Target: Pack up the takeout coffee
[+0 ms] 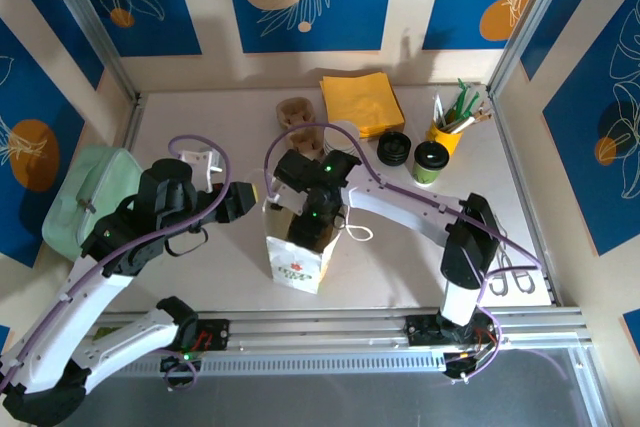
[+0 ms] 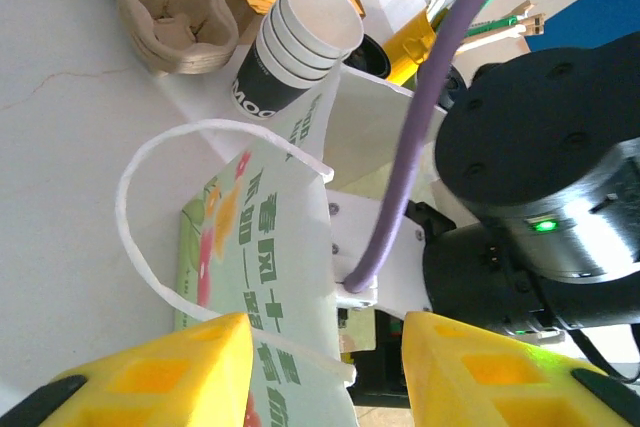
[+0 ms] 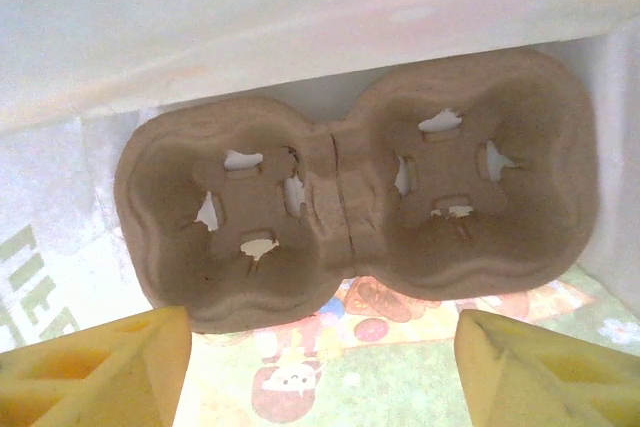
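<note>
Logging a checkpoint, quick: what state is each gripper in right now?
Left gripper: open, empty, in the air beside the paper bag.
Right gripper: open, empty, above the cup carrier inside the bag.

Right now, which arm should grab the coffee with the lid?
Probably the right: the takeout coffee stands on its side of the table, while the left gripper hovers to the left of the bag.
</note>
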`<move>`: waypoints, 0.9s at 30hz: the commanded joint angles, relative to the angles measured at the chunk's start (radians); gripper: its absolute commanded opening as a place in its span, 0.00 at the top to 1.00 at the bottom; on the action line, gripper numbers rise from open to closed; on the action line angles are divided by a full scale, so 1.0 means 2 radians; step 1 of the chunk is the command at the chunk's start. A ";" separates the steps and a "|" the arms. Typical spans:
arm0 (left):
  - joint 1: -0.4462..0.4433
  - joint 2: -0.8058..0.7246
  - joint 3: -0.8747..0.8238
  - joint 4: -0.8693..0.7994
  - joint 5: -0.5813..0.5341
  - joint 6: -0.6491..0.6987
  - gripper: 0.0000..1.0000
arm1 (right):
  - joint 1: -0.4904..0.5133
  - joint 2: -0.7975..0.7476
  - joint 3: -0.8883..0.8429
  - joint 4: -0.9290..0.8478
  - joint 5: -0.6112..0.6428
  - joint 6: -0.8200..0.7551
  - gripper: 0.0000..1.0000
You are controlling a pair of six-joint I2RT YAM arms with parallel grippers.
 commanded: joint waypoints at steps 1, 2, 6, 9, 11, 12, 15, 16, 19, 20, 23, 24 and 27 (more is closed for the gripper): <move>-0.004 -0.006 -0.002 -0.008 -0.005 0.000 0.56 | 0.007 -0.020 0.018 -0.016 -0.001 -0.002 0.29; -0.004 -0.006 -0.003 -0.008 -0.004 0.000 0.56 | 0.008 -0.020 0.021 -0.017 -0.001 -0.002 0.29; -0.003 -0.006 -0.003 -0.007 -0.004 0.000 0.56 | 0.009 -0.022 0.027 -0.022 0.000 -0.003 0.30; -0.004 -0.005 -0.005 -0.006 -0.003 -0.001 0.56 | 0.009 -0.022 0.031 -0.027 0.000 -0.004 0.31; -0.003 -0.005 -0.006 -0.004 -0.002 -0.002 0.56 | 0.010 -0.023 0.032 -0.027 0.003 -0.004 0.32; -0.003 -0.004 -0.006 -0.004 -0.001 -0.002 0.56 | 0.010 -0.024 0.032 -0.027 0.003 -0.004 0.33; -0.003 -0.002 -0.007 -0.004 0.001 -0.002 0.56 | 0.010 -0.028 0.032 -0.025 0.007 -0.003 0.35; -0.003 -0.003 -0.007 -0.004 0.001 -0.003 0.56 | 0.010 -0.029 0.032 -0.023 0.008 -0.002 0.35; -0.004 -0.003 -0.008 -0.004 0.000 -0.002 0.56 | 0.010 -0.035 0.033 -0.014 0.006 -0.001 0.35; -0.004 -0.003 -0.007 -0.003 0.001 -0.002 0.56 | 0.010 -0.037 0.034 -0.012 0.005 0.000 0.35; -0.003 -0.003 -0.007 -0.002 0.001 -0.003 0.56 | 0.010 -0.044 0.035 -0.002 0.002 0.003 0.35; -0.003 -0.003 -0.007 -0.002 0.001 -0.003 0.56 | 0.010 -0.048 0.035 0.001 0.002 0.003 0.35; -0.003 -0.003 -0.006 -0.002 0.002 -0.003 0.56 | 0.008 -0.056 0.039 0.007 0.004 0.007 0.35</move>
